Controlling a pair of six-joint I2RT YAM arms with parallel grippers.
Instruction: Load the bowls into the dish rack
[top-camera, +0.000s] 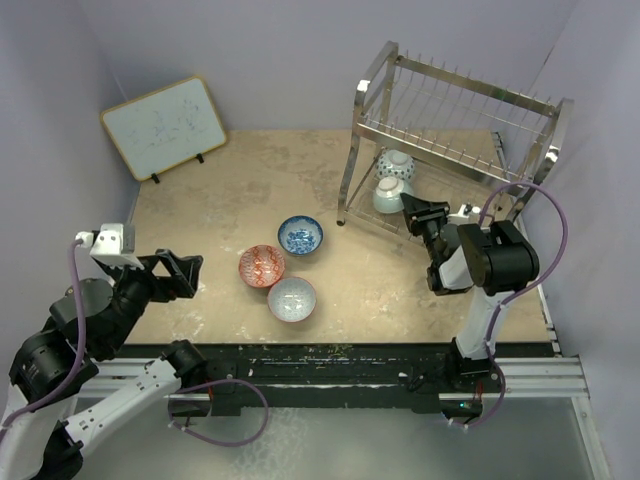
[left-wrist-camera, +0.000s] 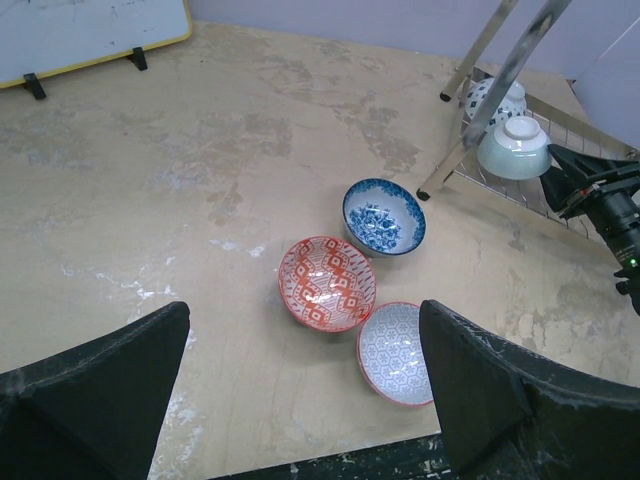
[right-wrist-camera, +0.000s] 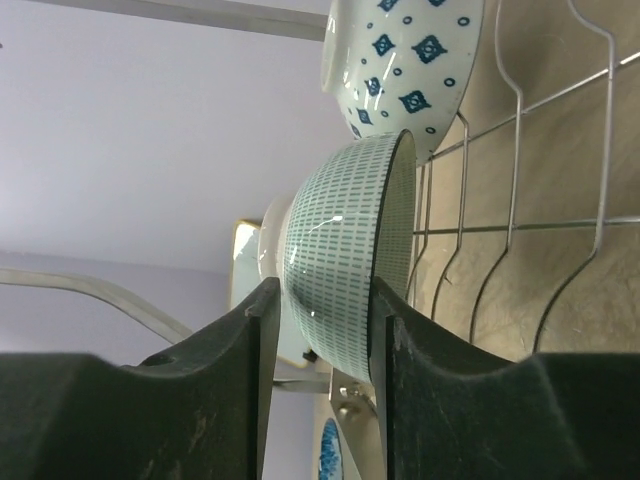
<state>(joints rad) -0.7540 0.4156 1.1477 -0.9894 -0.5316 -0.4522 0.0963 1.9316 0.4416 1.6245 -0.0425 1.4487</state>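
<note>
Right wrist view showed the right jaws partly open around the edge of the mint green bowl (right-wrist-camera: 345, 240). One black finger (right-wrist-camera: 225, 390) lay against its outer wall and the other sat on its rim side. The bowl was tilted on its side among the wires of the dish rack (right-wrist-camera: 515, 165). Close beside it, also tilted in the rack, stood the white bowl with blue diamonds (right-wrist-camera: 400, 60).

The only writing in sight was a scatter of faint marks on the whiteboard (top-camera: 165, 127), which leaned at the far left of the desk (top-camera: 200, 200). The marks were too faint to read.

From the top external view, the right arm (top-camera: 490, 260) rose from its base at the near edge and bent at the elbow. Its wrist pointed left and away into the rack's lower tier, where both racked bowls sat.

The left arm (top-camera: 110, 310) was folded back at the near left corner, with the left jaws spread wide and holding nothing. They hung above the desk, aimed toward its middle. Ahead of them, well apart from the jaws, three bowls sat upright and close together on the desk. These were the dark blue bowl (top-camera: 300, 235) nearest the rack, the red-orange bowl (top-camera: 262, 266) and the grey-white bowl (top-camera: 292, 299).
</note>
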